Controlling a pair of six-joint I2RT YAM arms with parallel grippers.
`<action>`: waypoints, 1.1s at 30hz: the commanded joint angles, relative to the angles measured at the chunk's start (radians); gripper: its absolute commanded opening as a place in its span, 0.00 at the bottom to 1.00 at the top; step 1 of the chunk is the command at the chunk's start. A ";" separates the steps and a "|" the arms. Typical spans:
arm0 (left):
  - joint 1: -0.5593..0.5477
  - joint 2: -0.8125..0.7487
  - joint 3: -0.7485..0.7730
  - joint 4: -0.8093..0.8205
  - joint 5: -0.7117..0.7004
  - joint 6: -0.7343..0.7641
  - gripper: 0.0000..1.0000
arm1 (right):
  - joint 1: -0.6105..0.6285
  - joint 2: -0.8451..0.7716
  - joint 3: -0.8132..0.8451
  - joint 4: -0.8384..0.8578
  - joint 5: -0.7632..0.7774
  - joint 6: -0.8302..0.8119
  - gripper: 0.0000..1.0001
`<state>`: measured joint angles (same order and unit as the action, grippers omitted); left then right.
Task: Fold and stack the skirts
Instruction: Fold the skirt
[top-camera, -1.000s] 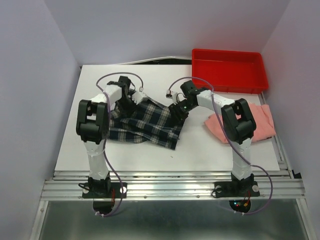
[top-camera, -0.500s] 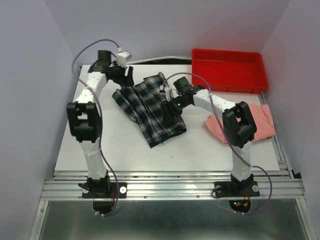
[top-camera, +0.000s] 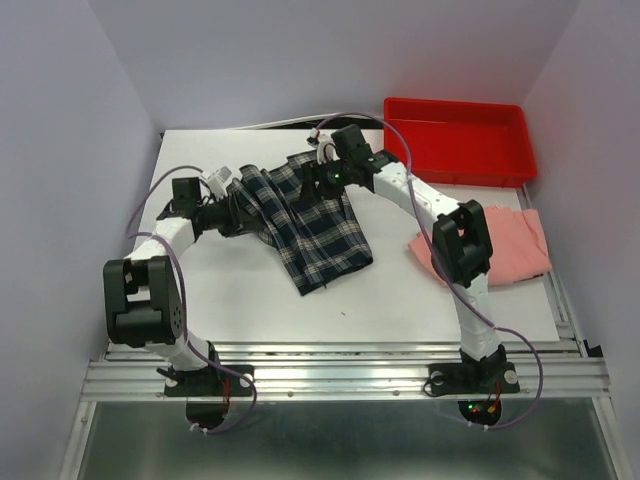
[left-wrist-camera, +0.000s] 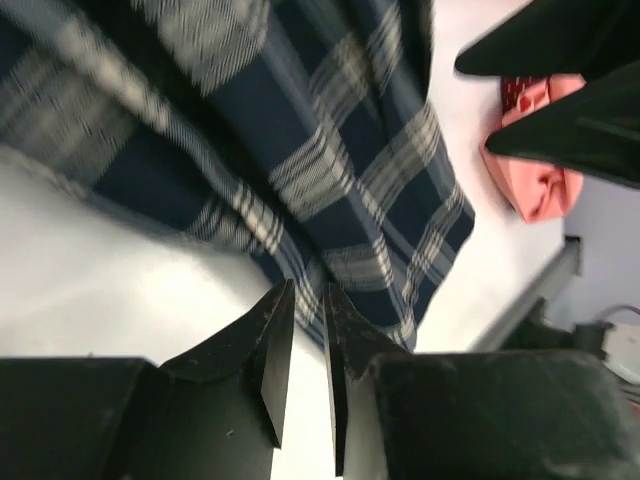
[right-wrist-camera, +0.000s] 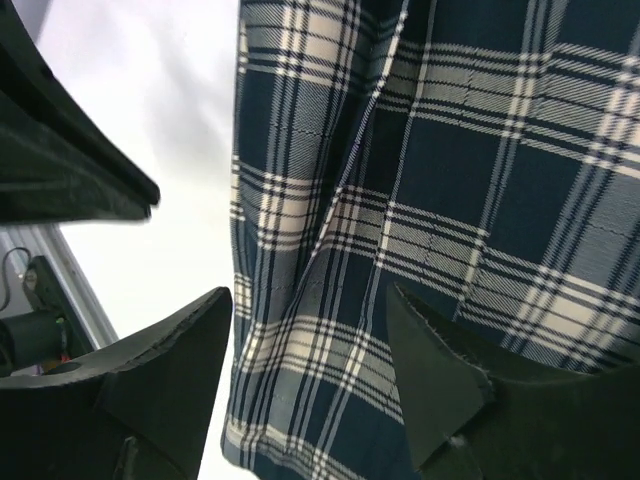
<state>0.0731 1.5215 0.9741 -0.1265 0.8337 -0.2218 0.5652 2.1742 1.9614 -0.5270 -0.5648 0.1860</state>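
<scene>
The plaid skirt (top-camera: 318, 222) lies partly bunched on the white table, running from the far middle toward the near right. My left gripper (top-camera: 240, 206) is raised at its left edge; in the left wrist view the gripper (left-wrist-camera: 308, 285) has its jaws almost together, pinching the skirt's hem (left-wrist-camera: 300, 190) at the tips. My right gripper (top-camera: 316, 181) hovers over the skirt's far end. In the right wrist view that gripper (right-wrist-camera: 310, 295) is open, with plaid cloth (right-wrist-camera: 450, 180) below and nothing between its fingers. The salmon-pink skirt (top-camera: 520, 245) lies crumpled at the right, partly behind the right arm.
A red plastic tray (top-camera: 460, 135) stands at the back right corner. The table's metal front rail (top-camera: 340, 375) runs along the near edge by the arm bases. White walls close in on the left, right and back.
My left gripper swung from the far left corner back to the skirt's left edge and closed there. My right gripper moved to the skirt's far end and opened wider.
</scene>
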 joint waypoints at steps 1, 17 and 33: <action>-0.031 -0.014 -0.078 0.242 0.101 -0.175 0.27 | 0.053 0.058 0.074 0.047 0.051 0.046 0.69; 0.051 0.074 -0.018 0.246 -0.226 -0.321 0.82 | 0.062 0.180 0.087 0.078 0.114 0.109 0.70; -0.010 0.430 0.067 0.790 0.022 -0.626 0.00 | 0.062 0.182 0.045 0.082 -0.059 0.076 0.50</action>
<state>0.0963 1.9419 0.9668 0.3981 0.7143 -0.7315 0.6281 2.3779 2.0129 -0.4854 -0.5568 0.2756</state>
